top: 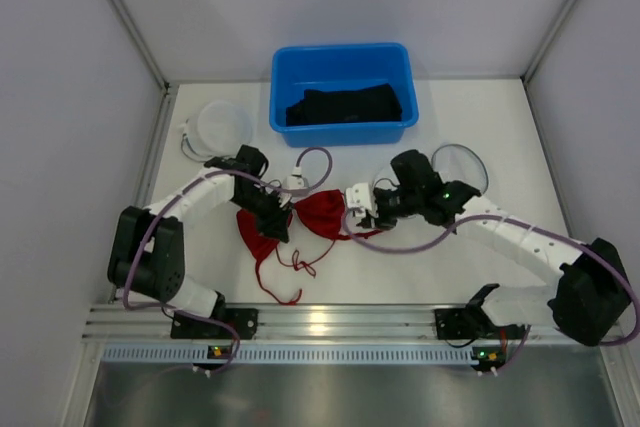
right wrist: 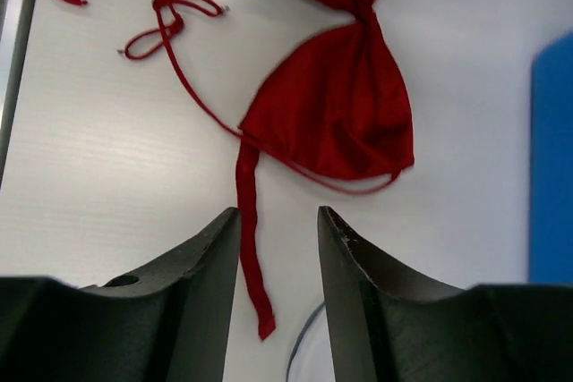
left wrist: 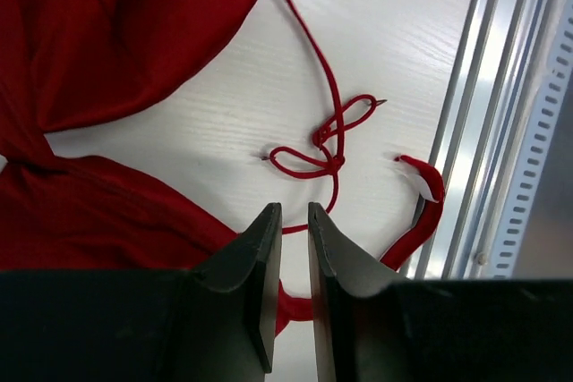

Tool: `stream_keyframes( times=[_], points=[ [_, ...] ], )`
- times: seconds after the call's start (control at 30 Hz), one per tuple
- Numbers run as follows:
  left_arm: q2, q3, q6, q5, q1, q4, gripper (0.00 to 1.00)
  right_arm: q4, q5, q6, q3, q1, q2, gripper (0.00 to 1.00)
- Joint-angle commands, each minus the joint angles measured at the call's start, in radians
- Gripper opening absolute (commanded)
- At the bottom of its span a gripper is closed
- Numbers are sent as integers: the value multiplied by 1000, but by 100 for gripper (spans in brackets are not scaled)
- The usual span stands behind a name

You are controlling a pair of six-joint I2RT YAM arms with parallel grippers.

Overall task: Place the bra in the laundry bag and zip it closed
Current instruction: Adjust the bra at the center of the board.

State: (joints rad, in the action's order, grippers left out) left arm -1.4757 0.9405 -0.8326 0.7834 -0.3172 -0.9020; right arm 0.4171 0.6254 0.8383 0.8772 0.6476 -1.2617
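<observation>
As they flank the red bra, seemingly to lift both ends, the left gripper stands barely parted, the right gripper spread, both empty.

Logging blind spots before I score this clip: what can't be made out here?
Left gripper: left wrist view, its own fingers hide whether it pinches a strap of the red fabric bra.
White round laundry bag: top view, too small to show its zipper; only partly inside the right wrist view.
Dark clothing in the blue plastic tub: top view, too small to tell items apart.
</observation>
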Motion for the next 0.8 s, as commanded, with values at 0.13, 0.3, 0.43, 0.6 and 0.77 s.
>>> stream_keyframes(
  times=[0.13,0.3,0.43,0.6,0.77],
  points=[
    [-176,124,225,-98,-10,-84,24,-255,-206,186,-80,340,-77,39],
    [-198,118,219,-145,-31,-83,27,-250,-211,251,-23,422,-202,40],
    [-247,126,259,-214,-42,-83,27,-206,-187,275,29,465,-280,40],
    [-284,153,285,-262,-42,-71,28,-225,-176,262,58,494,-363,39],
    [-322,190,297,-280,-40,-63,28,-218,-170,258,108,501,-439,36]
  ],
)
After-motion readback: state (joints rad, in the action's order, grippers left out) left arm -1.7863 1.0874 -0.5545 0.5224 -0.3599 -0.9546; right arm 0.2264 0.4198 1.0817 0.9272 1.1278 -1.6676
